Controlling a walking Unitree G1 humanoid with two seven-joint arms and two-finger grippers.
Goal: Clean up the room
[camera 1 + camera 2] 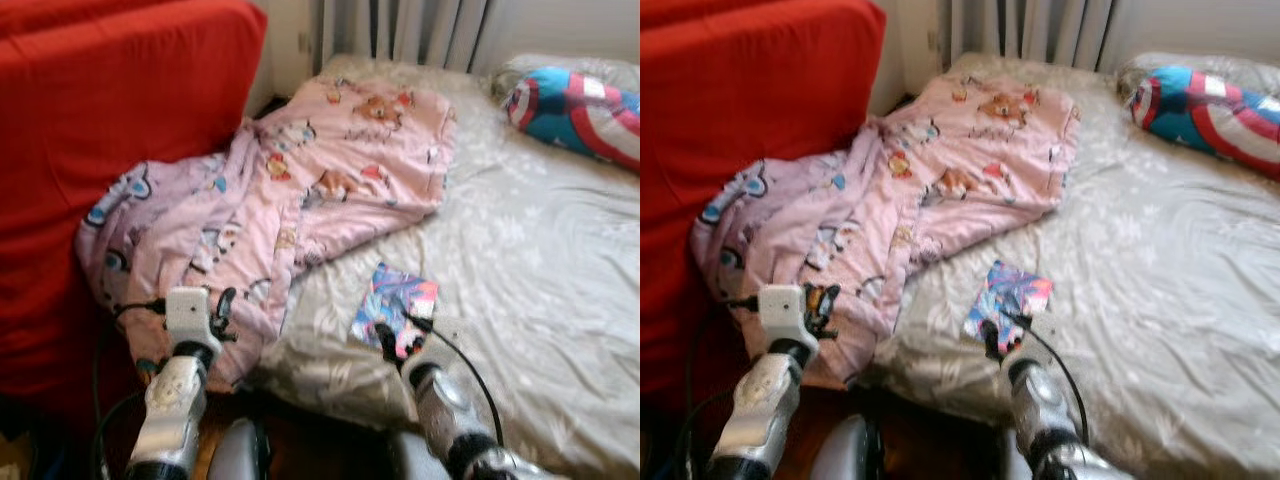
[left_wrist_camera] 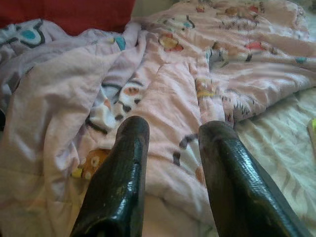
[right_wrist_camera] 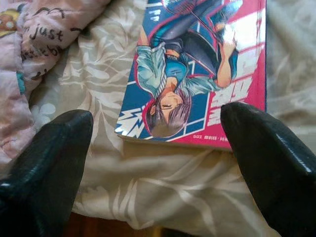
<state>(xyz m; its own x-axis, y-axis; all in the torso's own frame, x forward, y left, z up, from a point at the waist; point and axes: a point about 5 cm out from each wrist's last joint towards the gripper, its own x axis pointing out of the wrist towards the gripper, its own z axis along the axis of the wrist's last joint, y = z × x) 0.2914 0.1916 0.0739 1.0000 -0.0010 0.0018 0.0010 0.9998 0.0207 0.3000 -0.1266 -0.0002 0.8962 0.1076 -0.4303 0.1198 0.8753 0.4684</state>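
A colourful comic book (image 1: pixel 393 307) lies flat on the bed's grey floral sheet (image 1: pixel 540 270), near its front edge. My right gripper (image 1: pixel 398 345) hovers open just before the book's near edge; in the right wrist view the book (image 3: pixel 197 69) lies beyond its spread fingertips (image 3: pixel 59 148). A pink cartoon-print blanket (image 1: pixel 300 190) is crumpled across the bed's left side and hangs over its edge. My left gripper (image 1: pixel 222 312) is open above the blanket's hanging corner, and its fingers (image 2: pixel 126 163) point at the pink folds (image 2: pixel 168 98).
A large red upright surface (image 1: pixel 100 120) stands close on the left, touching the blanket. A blue, red and white shield-print pillow (image 1: pixel 575 108) lies at the bed's far right. Grey curtains (image 1: pixel 400 25) hang behind the bed. Dark floor (image 1: pixel 320 430) shows below the bed edge.
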